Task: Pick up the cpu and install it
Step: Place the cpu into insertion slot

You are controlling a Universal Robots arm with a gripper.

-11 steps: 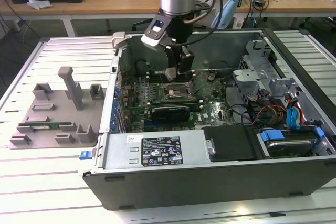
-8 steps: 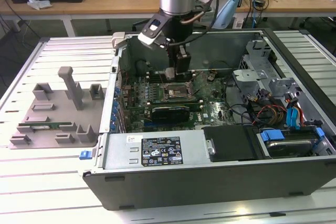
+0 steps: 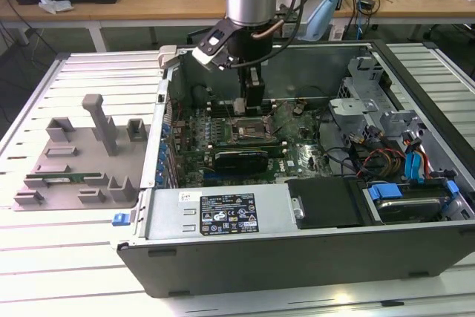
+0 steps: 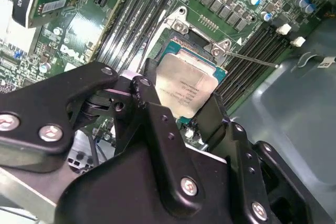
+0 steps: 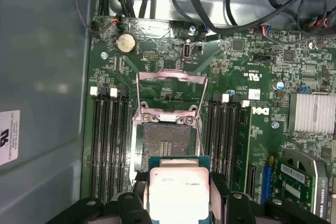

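The tool holds the cpu close over its open socket.

The tool (image 5: 178,205) is closed on the cpu (image 5: 177,184), pinching it by two edges with the shiny side up. It hangs inside the computer case (image 3: 223,217), very near the open socket (image 5: 167,142) but not in it, and the metal flap (image 5: 170,85) stands lifted beyond. From here I can't quite tell if the chip is level. If it is tilted or off to one side, it could press on the tiny pins in the socket and bend them. A weak pinch could let it slip and drop onto the green board (image 5: 226,61).
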